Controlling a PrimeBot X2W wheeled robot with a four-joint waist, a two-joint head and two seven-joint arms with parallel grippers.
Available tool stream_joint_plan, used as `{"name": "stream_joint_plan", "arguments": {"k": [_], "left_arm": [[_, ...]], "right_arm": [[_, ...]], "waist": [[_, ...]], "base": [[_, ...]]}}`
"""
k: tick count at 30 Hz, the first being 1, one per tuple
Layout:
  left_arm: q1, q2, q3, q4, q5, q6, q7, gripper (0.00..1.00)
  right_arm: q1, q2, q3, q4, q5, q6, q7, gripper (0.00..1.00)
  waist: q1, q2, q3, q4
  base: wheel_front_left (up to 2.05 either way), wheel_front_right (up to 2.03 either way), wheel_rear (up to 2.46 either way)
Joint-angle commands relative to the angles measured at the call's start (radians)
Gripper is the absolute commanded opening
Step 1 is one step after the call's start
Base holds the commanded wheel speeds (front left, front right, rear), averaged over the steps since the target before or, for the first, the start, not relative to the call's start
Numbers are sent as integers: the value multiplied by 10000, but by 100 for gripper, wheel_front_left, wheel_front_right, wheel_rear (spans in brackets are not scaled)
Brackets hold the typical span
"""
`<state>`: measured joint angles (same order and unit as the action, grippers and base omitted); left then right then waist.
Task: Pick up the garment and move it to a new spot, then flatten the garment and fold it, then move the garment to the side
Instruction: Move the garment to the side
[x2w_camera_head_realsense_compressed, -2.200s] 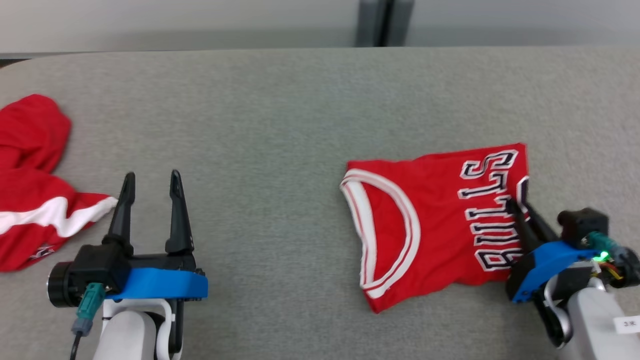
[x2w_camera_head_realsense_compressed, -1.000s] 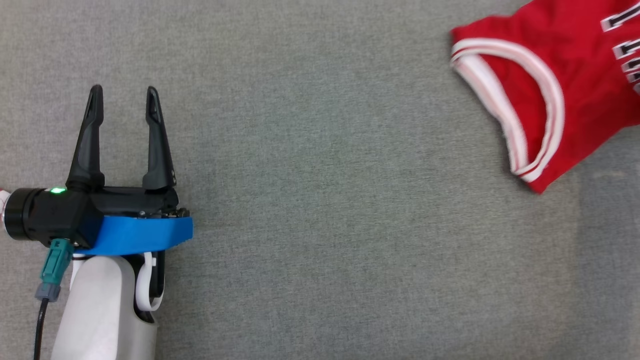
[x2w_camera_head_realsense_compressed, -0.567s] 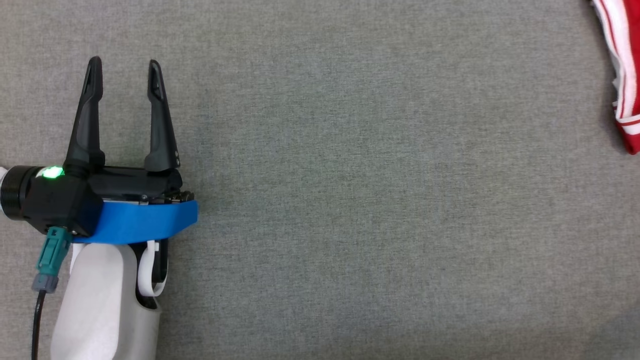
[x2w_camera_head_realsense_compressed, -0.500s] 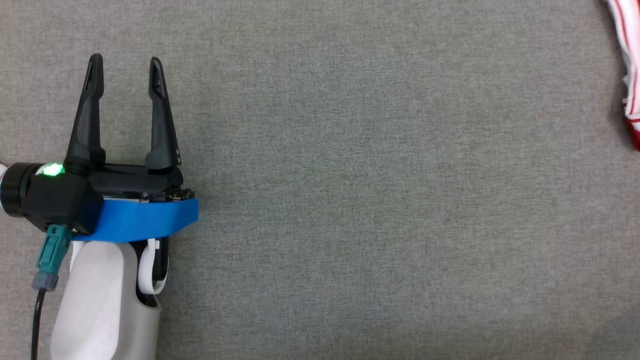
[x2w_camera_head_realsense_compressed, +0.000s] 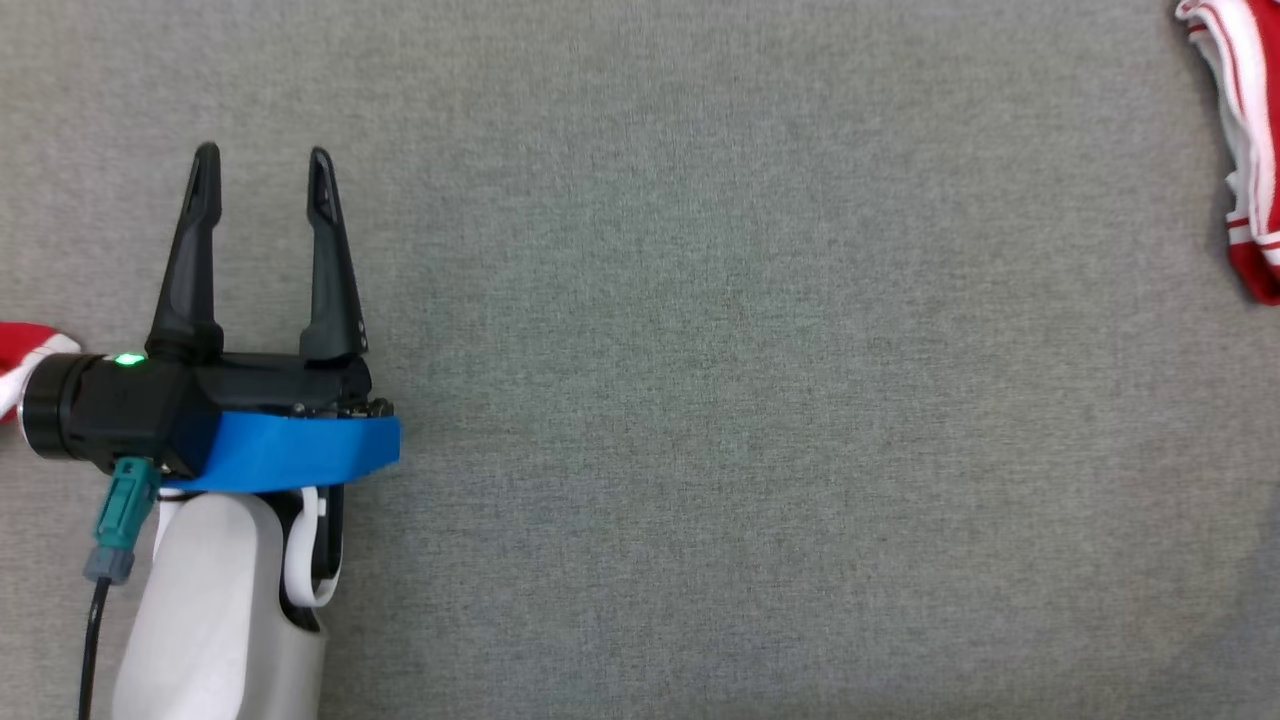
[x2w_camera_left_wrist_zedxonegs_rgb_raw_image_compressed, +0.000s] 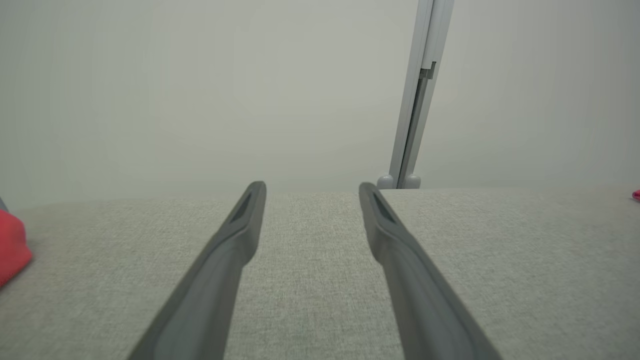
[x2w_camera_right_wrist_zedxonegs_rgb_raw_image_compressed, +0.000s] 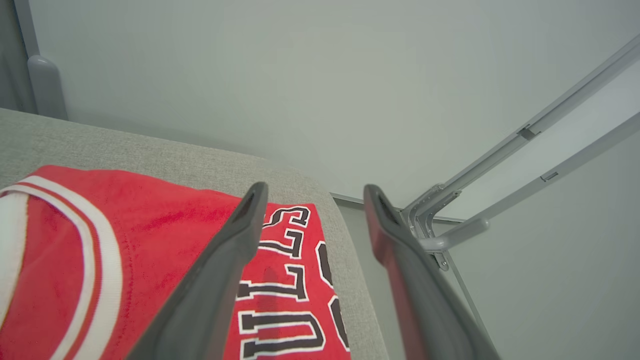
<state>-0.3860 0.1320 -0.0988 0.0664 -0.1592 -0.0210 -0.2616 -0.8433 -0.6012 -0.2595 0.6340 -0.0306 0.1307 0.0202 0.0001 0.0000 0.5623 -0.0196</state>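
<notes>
Right tool (x2w_camera_right_wrist_zedxonegs_rgb_raw_image_compressed: 315, 189) released jersey (x2w_camera_right_wrist_zedxonegs_rgb_raw_image_compressed: 165, 225); neckline (x2w_camera_right_wrist_zedxonegs_rgb_raw_image_compressed: 111, 260) points left.

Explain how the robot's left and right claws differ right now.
The left gripper hangs over bare grey table; the right gripper hangs over the lettered end of a red jersey. The left gripper has table all round it; the right gripper is at a table corner, one finger seen past the edge. Shared: both have long dark fingers, jaws open, nothing held.
</notes>
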Motion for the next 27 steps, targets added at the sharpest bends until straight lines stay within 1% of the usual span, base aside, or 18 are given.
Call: {"name": "stream_joint_plan", "arguments": {"k": [1,5,13,20,27], "left_arm": [[86,50,59,22,-41,8,-41,100],[396,59,115,171,-65,58,-43,100],[1308,62,364,450,-213,225,-46,100],[2110,-10,486,640,-342,328,-47,100],[2626,-90,546,823,-419,382,-48,100]], "right_arm": [[138,65,11,-58,-34,2,-96,100],[276,543,358,-429,44,2,-569,100],[951,1900,1442,-1111,463,2,-1317,100],[2126,2992,2436,-1711,942,2,-1715,100],[3583,3808,2770,-2533,1330,2,-1888,100]], "waist": [[-1,0,-152,-86],[-1,0,-736,-84],[-1,0,-1954,-29],[-1,0,-2862,55],[-1,0,-3538,83]], "base": [[0,0,0],[0,0,0],[0,0,0],[0,0,0],[0,0,0]]}}
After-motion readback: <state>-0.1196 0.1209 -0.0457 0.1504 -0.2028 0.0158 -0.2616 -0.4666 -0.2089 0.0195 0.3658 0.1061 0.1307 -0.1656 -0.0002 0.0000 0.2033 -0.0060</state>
